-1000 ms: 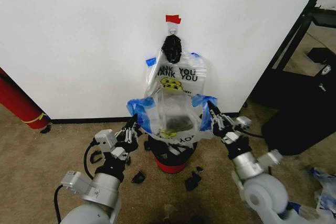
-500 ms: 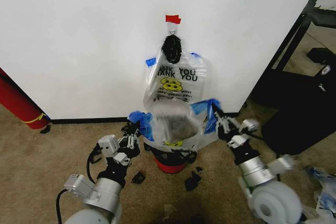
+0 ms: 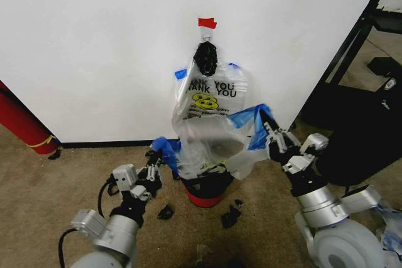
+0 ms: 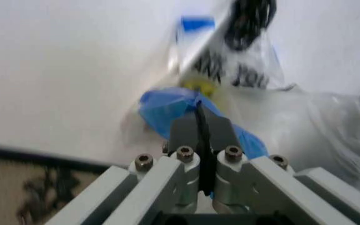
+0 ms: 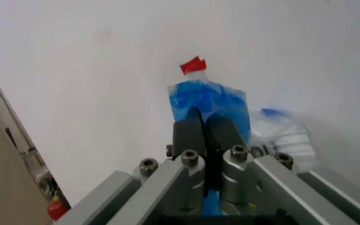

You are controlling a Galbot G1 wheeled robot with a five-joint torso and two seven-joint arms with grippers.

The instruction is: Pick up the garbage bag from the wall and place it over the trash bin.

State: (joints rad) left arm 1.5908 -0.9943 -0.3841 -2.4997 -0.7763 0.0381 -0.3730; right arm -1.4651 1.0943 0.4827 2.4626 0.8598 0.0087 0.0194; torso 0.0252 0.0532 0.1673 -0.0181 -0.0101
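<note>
right gripper raised garbage bag handle higher; left gripper lower.

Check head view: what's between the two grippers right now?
The garbage bag, stretched open between left gripper and right gripper, each shut on a blue handle; the trash bin sits below it.

Trash bin: before you, near the wall
Garbage bag: above it, between your end effectors
</note>
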